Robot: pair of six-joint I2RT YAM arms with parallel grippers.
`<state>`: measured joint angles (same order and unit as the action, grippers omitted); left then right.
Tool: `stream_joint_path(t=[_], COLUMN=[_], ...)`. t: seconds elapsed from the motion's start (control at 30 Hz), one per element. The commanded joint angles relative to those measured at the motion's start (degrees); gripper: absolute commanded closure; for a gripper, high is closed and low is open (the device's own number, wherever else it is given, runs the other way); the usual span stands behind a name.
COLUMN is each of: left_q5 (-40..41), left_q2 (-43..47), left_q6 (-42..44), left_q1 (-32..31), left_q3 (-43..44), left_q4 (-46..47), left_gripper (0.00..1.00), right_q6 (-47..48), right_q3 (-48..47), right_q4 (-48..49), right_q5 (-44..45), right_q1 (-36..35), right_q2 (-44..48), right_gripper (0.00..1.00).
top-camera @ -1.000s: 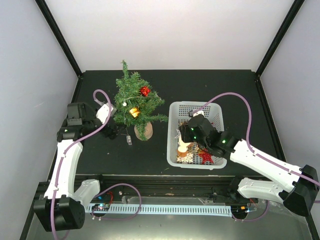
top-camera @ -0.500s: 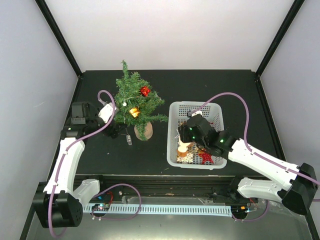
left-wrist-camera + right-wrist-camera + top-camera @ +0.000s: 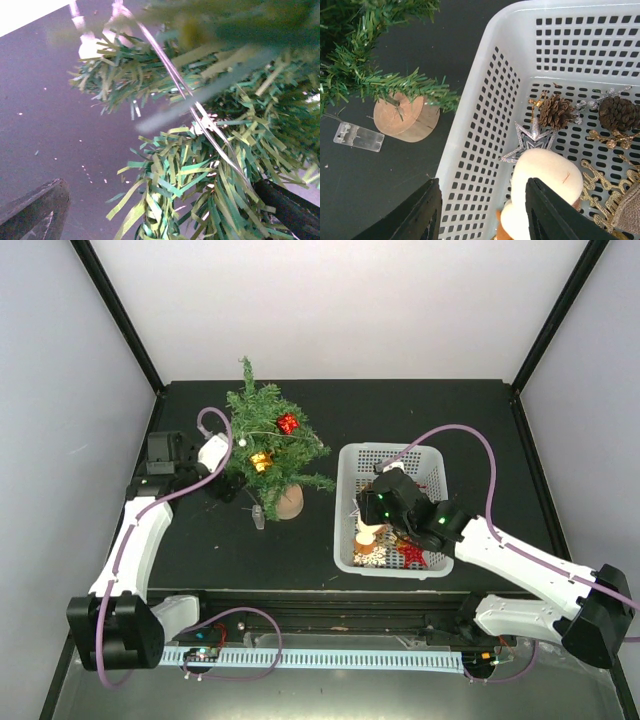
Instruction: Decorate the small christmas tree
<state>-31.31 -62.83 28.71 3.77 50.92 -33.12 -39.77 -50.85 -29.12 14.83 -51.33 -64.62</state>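
Small christmas tree [image 3: 268, 445] stands on its wooden base [image 3: 288, 502] at the back-left of the table [image 3: 420, 410], carrying a red bauble [image 3: 288, 423] and a gold one [image 3: 262, 461]. The left claw [image 3: 222, 490] is in its lower left branches, jaws spread with green bristle between them (nothing gripped, as far as I can tell). The right claw [image 3: 482, 215], also spread and empty, hovers over the white basket [image 3: 485, 100] just right of the tree. I judge it should drop squarely onto the cream ornament [image 3: 547, 175], clear of the silver star [image 3: 532, 137], while the left steadies a branch.
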Motion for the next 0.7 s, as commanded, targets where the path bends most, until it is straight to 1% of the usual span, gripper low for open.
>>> stream_joint_path(t=[0.0, 0.3, 0.47, 0.5, 0.67], left_q5=[2.4, 4.2, 4.7, 4.6, 0.8], left_q2=[-2.8, -7.7, -10.2, -11.9, -16.6], left_q6=[-0.6, -0.5, 1.3, 1.6, 3.1], left_q1=[-0.1, 0.1, 1.2, 1.6, 4.3], left_q3=[4.5, 7.6, 10.3, 10.9, 14.3], left_q4=[2.4, 5.3, 6.1, 6.3, 7.2], left_gripper=[0.01, 0.01, 0.01, 0.01, 0.01], right_q6=[0.1, 0.2, 0.4, 0.4, 1.0], right_q3=[-0.7, -0.4, -0.2, -0.1, 0.2], right_q4=[0.5, 0.6, 0.2, 0.1, 0.9], right_q5=[0.6, 0.6, 0.7, 0.7, 0.2], right_q1=[0.7, 1.3, 1.6, 1.6, 1.9], right_q2=[0.1, -0.2, 0.1, 0.2, 0.1], right_gripper=[0.53, 0.53, 0.53, 0.53, 0.53])
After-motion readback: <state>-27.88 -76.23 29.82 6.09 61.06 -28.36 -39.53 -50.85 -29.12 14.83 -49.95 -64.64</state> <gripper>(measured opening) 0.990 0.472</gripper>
